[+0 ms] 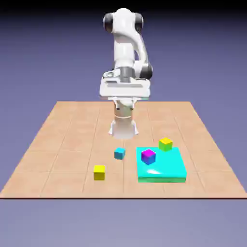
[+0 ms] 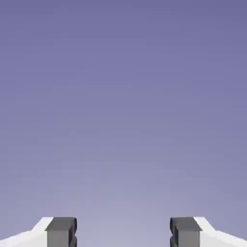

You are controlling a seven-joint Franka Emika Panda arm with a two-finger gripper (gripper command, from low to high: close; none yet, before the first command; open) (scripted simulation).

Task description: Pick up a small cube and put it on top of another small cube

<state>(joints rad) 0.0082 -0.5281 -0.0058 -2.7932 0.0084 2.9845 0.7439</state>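
Note:
Four small cubes lie on the table in the exterior view. A yellow cube [image 1: 99,172] sits near the front, and a blue cube [image 1: 119,153] is just behind it to the right. A magenta cube [image 1: 148,156] and a yellow-green cube [image 1: 165,144] rest on a flat cyan block [image 1: 166,168]. My gripper [image 1: 124,95] hangs high above the table's far half, well away from every cube. In the hand view my gripper [image 2: 123,234] is open, its fingertips [image 2: 61,231] wide apart, with only the blue-violet backdrop between them. No cube shows in that view.
The tiled wooden table [image 1: 62,140] spreads wide around the cubes. The robot's white base [image 1: 123,126] stands behind the blue cube near the table's middle.

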